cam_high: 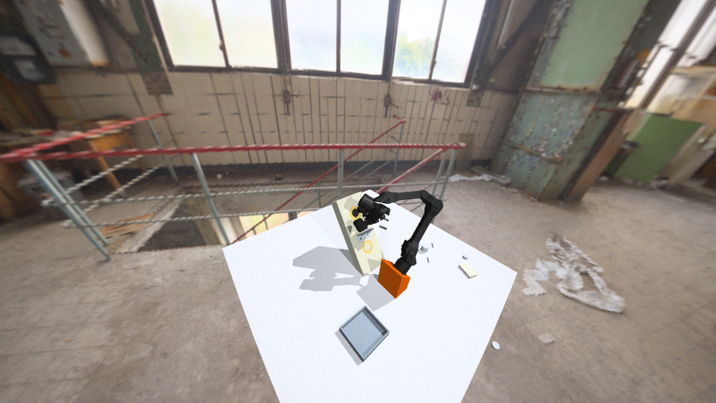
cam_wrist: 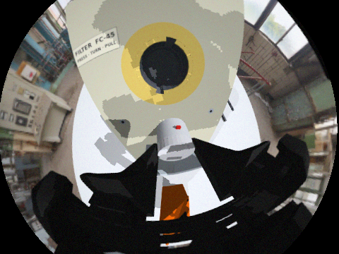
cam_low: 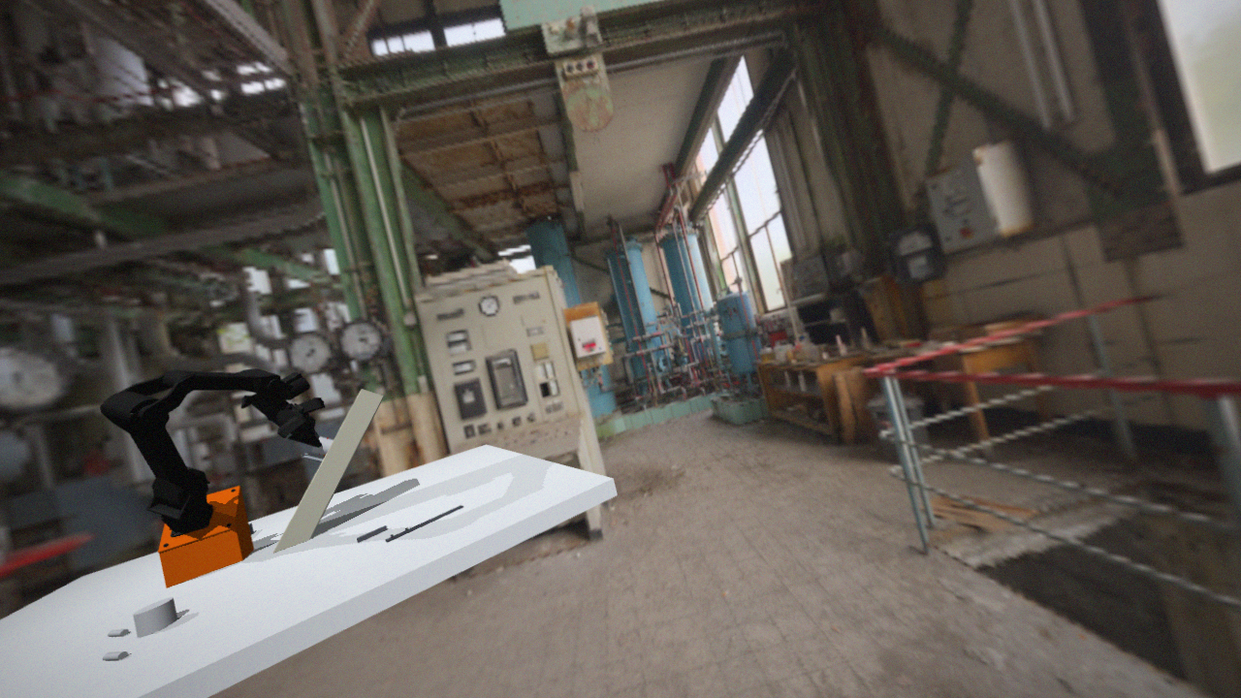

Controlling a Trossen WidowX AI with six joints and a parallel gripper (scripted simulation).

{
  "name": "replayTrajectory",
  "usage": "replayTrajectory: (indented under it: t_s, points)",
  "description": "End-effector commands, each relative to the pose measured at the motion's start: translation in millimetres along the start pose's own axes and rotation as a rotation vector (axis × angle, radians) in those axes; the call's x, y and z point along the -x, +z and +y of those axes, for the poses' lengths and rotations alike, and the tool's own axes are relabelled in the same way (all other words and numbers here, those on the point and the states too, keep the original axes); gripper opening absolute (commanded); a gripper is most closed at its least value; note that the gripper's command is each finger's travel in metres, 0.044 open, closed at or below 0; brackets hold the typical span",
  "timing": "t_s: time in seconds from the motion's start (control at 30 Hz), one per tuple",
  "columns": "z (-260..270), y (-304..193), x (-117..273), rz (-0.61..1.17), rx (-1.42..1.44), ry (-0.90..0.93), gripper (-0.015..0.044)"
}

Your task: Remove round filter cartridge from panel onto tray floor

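The grey filter cartridge [cam_wrist: 171,132] [cam_low: 325,443] is out of the panel's round hole [cam_wrist: 164,65]. It has a red mark and sits between my fingertips, low in front of the leaning cream panel [cam_wrist: 148,10] [cam_low: 334,473] [cam_high: 372,266]. My gripper [cam_wrist: 174,143] [cam_low: 318,441] is shut on the cartridge. A grey ledge [cam_wrist: 178,167] lies just below it in the wrist view; whether they touch I cannot tell. The hole is dark and empty inside a yellow ring [cam_wrist: 195,65]. The blue-grey tray [cam_high: 363,333] is empty, in front of the orange base.
The orange arm base [cam_high: 392,279] [cam_low: 206,545] stands close to the panel's lower end. A grey cylinder [cam_low: 154,617] [cam_high: 424,248], a pale block [cam_high: 467,270] and several small pieces lie on the white table. Dark rods [cam_wrist: 230,105] lie beside the panel.
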State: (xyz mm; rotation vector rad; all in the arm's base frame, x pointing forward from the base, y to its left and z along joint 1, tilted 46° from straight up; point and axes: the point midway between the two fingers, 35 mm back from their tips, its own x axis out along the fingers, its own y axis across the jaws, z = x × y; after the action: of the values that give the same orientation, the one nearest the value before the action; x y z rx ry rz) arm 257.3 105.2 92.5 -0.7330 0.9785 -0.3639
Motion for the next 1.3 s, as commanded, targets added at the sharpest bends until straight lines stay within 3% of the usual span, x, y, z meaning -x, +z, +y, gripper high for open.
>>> replayTrajectory:
  t_s: [0.0,0.7,1.27]
  points:
    - [0.4,10.9,4.8,-0.002,-0.002,0.0,0.0]
    - [1.3,17.5,96.2,0.001,0.001,0.001,0.0]
    - [83.2,18.4,85.7,0.0,-0.003,0.005,0.0]
